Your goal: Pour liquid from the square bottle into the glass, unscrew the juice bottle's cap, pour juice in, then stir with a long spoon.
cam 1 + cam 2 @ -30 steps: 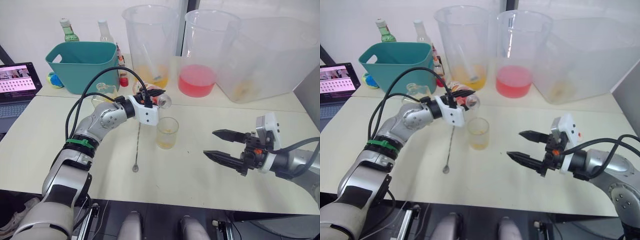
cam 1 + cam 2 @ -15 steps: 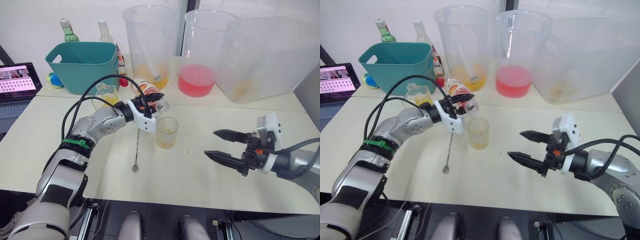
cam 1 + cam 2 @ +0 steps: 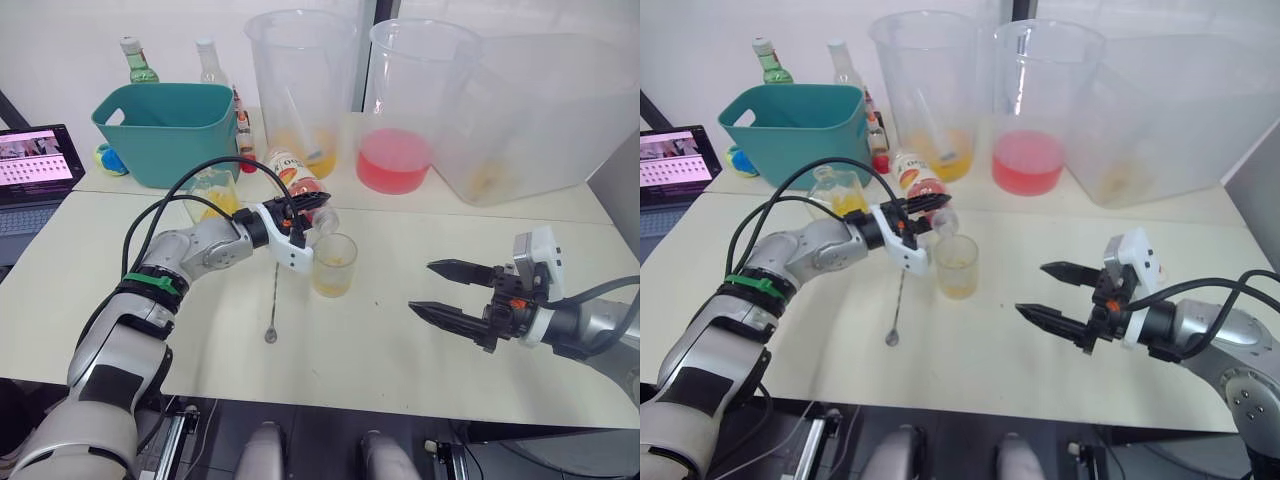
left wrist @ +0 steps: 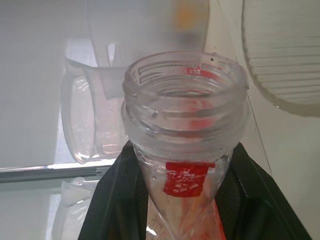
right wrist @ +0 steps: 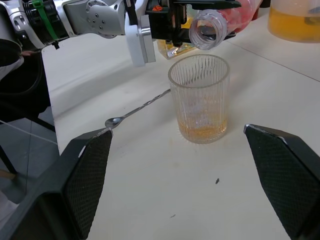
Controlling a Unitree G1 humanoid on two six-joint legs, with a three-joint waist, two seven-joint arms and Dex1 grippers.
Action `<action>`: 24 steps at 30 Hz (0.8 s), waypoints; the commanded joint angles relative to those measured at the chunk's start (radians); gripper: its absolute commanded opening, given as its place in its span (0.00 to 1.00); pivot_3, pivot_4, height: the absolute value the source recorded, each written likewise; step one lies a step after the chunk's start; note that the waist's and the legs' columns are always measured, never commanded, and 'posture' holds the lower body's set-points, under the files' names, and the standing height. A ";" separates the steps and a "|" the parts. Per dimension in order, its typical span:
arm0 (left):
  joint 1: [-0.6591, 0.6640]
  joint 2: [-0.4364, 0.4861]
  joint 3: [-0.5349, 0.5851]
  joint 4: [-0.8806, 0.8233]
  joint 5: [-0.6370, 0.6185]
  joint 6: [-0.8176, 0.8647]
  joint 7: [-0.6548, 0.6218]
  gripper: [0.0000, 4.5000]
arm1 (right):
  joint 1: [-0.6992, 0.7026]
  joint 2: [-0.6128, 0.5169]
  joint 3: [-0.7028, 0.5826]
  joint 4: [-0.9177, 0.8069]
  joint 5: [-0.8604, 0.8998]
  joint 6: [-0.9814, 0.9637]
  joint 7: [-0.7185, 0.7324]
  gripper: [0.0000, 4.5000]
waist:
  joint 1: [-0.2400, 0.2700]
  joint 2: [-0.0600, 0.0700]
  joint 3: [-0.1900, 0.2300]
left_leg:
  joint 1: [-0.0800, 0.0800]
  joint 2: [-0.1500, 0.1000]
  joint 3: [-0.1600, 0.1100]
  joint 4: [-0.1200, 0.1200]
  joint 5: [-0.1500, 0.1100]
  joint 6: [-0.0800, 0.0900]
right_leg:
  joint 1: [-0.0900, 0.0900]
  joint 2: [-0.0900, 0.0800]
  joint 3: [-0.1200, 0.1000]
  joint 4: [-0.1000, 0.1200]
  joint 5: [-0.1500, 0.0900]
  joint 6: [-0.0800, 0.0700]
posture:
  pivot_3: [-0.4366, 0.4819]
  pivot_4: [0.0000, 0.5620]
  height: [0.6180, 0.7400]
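Pink juice bottle [image 3: 296, 183], capless and pinched in the left end effector [image 3: 306, 208], has dipped over the last second — its mouth now at the glass [image 3: 333, 265] rim, pour imminent. Right end effector [image 3: 438, 289] waits beside, spread.
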 commanded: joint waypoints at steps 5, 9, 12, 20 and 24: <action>-0.050 0.013 -0.024 -0.007 0.049 0.006 0.079 0.31 | 0.002 -0.009 -0.027 -0.030 0.004 -0.012 -0.006 0.99 | 0.000 0.000 0.000 | 0.000 0.000 0.000 0.000 0.000 -0.001 | -0.001 0.000 0.000 0.001 0.000 0.000 | 0.48 0.27 0.89; -0.065 0.011 -0.039 0.000 0.068 0.009 0.100 0.31 | 0.002 -0.009 -0.026 -0.030 0.006 -0.012 -0.009 0.99 | 0.000 0.000 0.000 | -0.001 0.000 0.000 0.000 0.001 -0.001 | -0.001 0.000 0.000 0.001 0.000 0.000 | 0.48 0.27 0.89; -0.078 0.007 -0.044 0.010 0.076 0.018 0.114 0.31 | 0.001 -0.009 -0.026 -0.030 0.007 -0.012 -0.010 0.99 | 0.000 0.000 0.000 | -0.001 0.000 0.000 0.000 0.001 -0.001 | -0.002 0.000 0.000 0.001 0.000 0.000 | 0.48 0.27 0.89; -0.089 0.019 -0.059 0.010 0.088 0.024 0.135 0.31 | -0.016 -0.003 -0.009 -0.027 0.000 -0.016 -0.018 0.99 | 0.000 0.000 0.000 | -0.002 0.000 0.000 0.000 0.001 -0.002 | -0.002 0.000 0.000 0.002 0.000 0.000 | 0.48 0.27 0.89; -0.090 0.022 -0.058 0.014 0.082 0.028 0.134 0.31 | -0.022 0.000 -0.002 -0.027 0.002 -0.016 -0.021 0.99 | 0.000 0.000 0.000 | -0.002 0.000 0.000 0.000 0.001 -0.002 | -0.003 0.000 0.000 0.002 0.000 0.000 | 0.48 0.27 0.89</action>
